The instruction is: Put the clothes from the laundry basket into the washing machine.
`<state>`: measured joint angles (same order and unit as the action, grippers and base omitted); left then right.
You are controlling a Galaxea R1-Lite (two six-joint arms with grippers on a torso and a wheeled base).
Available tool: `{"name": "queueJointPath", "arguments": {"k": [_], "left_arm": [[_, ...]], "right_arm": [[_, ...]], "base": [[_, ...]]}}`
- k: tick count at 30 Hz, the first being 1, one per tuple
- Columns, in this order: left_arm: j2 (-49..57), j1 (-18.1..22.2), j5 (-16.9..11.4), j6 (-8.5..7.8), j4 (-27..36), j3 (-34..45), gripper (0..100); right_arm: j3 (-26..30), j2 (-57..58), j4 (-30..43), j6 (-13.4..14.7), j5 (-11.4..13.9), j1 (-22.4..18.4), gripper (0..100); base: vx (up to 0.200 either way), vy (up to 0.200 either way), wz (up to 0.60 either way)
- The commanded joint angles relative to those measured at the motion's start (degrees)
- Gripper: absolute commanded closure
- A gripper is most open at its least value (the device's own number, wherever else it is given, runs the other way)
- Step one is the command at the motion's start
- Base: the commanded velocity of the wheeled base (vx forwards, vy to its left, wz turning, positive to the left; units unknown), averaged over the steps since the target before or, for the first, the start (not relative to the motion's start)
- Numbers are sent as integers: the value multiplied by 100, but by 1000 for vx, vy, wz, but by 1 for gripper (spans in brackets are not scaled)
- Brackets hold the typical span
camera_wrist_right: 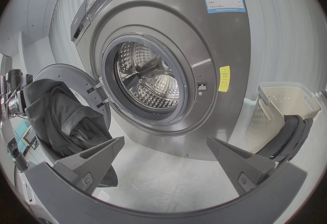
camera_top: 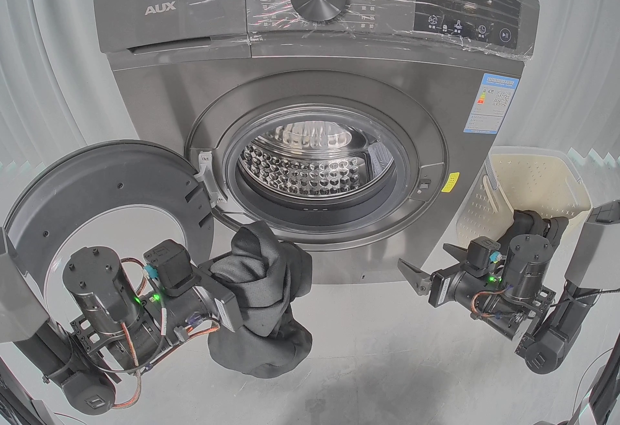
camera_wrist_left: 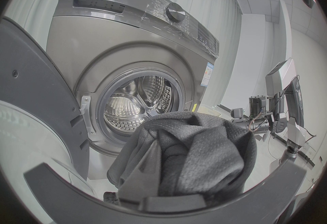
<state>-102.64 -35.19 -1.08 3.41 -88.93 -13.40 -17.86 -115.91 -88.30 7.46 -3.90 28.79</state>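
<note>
Left gripper (camera_top: 223, 307) clamped on dark garment (camera_top: 265, 291), low in front of washing machine (camera_top: 181, 91), just under the drum (camera_top: 310, 165) opening. Lift clear of the rim, push deep, then release. Right gripper (camera_top: 431, 265) wide, empty, near laundry basket (camera_top: 568, 181).

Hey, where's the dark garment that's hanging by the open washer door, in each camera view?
Head view: the dark garment hangs low, left of centre, below the drum opening.
Left wrist view: the dark garment sits bunched close to the camera, overlapping the drum opening's rim.
Right wrist view: the dark garment hangs farther off, before the open door, beside the drum opening.
Shared landmark: the drum opening.
</note>
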Motion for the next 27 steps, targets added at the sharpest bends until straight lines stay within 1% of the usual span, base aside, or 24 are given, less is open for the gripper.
{"name": "queueJointPath", "arguments": {"k": [1, 5, 11, 20, 27], "left_arm": [[-80, -14, 3, 28, -1, -31, 100], [-168, -14, 3, 10, -1, -31, 100], [-195, -14, 3, 10, -1, -40, 100], [-282, -40, 12, 1, -10, -40, 100], [-309, -40, 12, 10, -1, -31, 100]], "right_arm": [[-7, 7, -3, 1, 3, 30, 0], [-7, 7, -3, 1, 3, 39, 0], [-16, 7, -3, 1, 3, 65, 0], [2, 16, -3, 1, 3, 135, 0], [11, 24, -3, 10, 3, 197, 0]], "base": [[200, 0, 0], [200, 0, 0], [0, 0, 0], [200, 0, 0], [0, 0, 0]]}}
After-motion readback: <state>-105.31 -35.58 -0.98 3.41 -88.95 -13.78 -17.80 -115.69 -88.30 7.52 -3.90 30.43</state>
